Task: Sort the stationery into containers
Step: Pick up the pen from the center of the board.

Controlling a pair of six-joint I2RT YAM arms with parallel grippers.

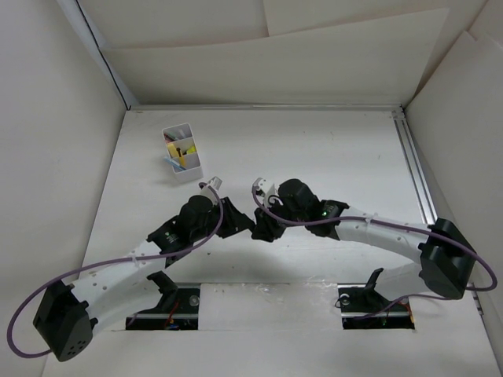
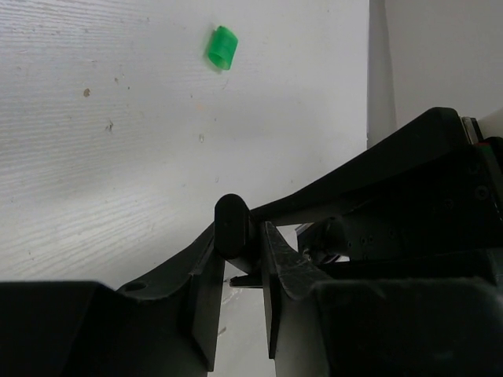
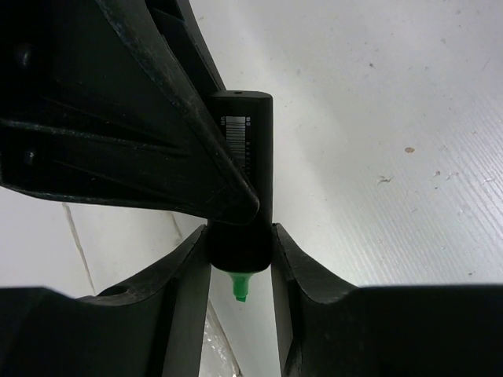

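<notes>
A black-bodied highlighter (image 3: 253, 149) with a bare green tip (image 3: 239, 287) is held between both grippers above the table's middle. My right gripper (image 3: 240, 245) is shut on its tip end. My left gripper (image 2: 240, 236) is shut on its other black end (image 2: 231, 224). The two grippers meet tip to tip in the top view, the left gripper (image 1: 244, 223) beside the right gripper (image 1: 262, 228); the highlighter is hidden between them there. A loose green cap (image 2: 221, 48) lies on the table beyond the left gripper. The white three-compartment box (image 1: 191, 170) stands at the back left, holding yellow highlighters and pens.
White walls close the table at the back and both sides. A metal rail (image 1: 415, 169) runs along the right side. The two arm bases sit at the near edge.
</notes>
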